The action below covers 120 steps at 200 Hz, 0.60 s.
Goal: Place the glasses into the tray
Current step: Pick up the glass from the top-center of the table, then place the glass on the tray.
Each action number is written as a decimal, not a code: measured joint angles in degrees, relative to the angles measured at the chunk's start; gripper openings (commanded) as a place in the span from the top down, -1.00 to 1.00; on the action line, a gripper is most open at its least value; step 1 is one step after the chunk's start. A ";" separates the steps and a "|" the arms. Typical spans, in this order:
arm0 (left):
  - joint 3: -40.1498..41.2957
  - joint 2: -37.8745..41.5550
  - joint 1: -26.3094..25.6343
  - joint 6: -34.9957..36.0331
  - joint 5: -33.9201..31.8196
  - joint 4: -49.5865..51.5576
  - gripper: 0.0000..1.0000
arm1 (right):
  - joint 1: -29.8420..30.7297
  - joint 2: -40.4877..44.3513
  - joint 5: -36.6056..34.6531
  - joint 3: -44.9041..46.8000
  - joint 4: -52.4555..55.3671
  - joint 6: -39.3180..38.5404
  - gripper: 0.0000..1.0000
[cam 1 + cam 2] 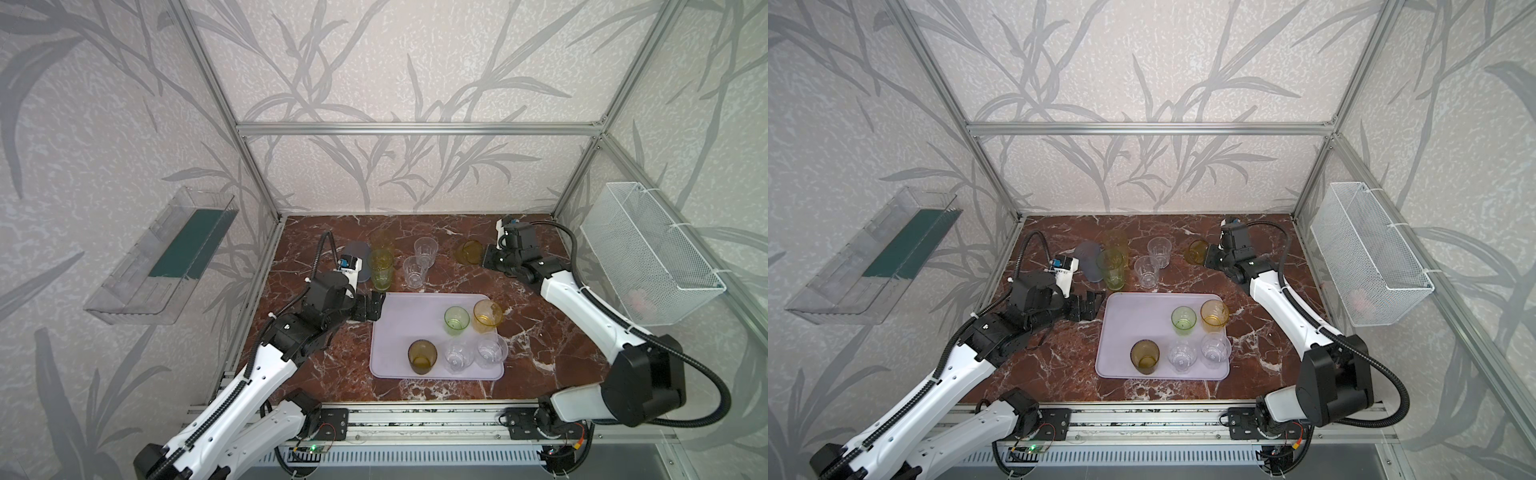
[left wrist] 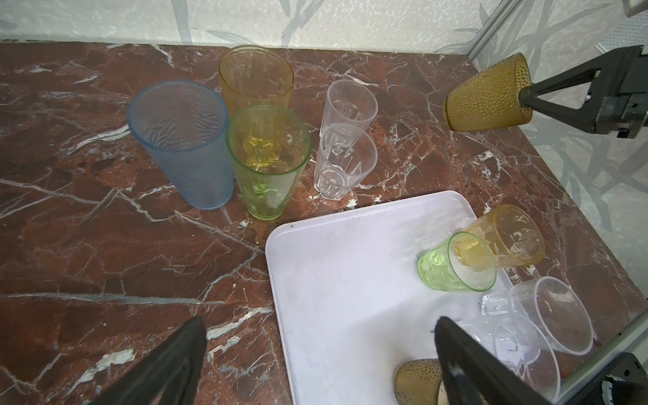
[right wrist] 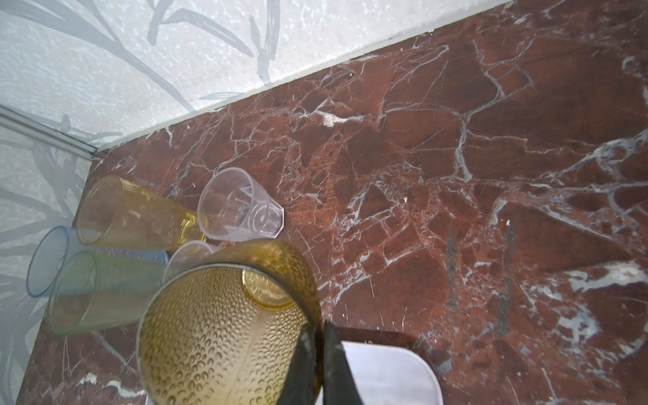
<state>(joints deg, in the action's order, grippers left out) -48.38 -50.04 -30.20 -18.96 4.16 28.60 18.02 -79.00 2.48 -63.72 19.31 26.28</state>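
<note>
Amber glass (image 1: pixel 468 252) is pinched at rim, tilted, by right gripper (image 3: pixel 317 336) over bench (image 1: pixel 540 328) far-right | judged light, rigid, slippery; rim-wall pinch advised | left gripper (image 1: pixel 372 306) splayed, empty, at tray (image 1: pixel 399 324) far-left corner

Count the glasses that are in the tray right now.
5 on the tray: green glass and yellow glass at the far right, brown glass near the front middle, two clear glasses at the front right corner. None looks hidden.
</note>
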 measured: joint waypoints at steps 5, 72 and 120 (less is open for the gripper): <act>0.22 -0.24 0.00 -0.04 0.85 -0.17 -0.99 | 0.44 1.20 -0.09 0.63 0.61 -0.50 1.00; 0.48 -2.14 0.00 0.17 5.81 -1.22 -0.99 | 9.55 11.69 -5.29 4.42 9.68 -5.14 1.00; 0.50 -0.68 0.15 0.87 4.24 -1.16 -0.99 | 18.95 12.72 -9.42 4.44 13.55 -5.31 1.00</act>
<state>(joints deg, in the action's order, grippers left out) -47.88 -50.72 -30.04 -18.09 8.40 27.44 36.97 -66.28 -6.94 -59.29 32.86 20.97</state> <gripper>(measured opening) 0.993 0.064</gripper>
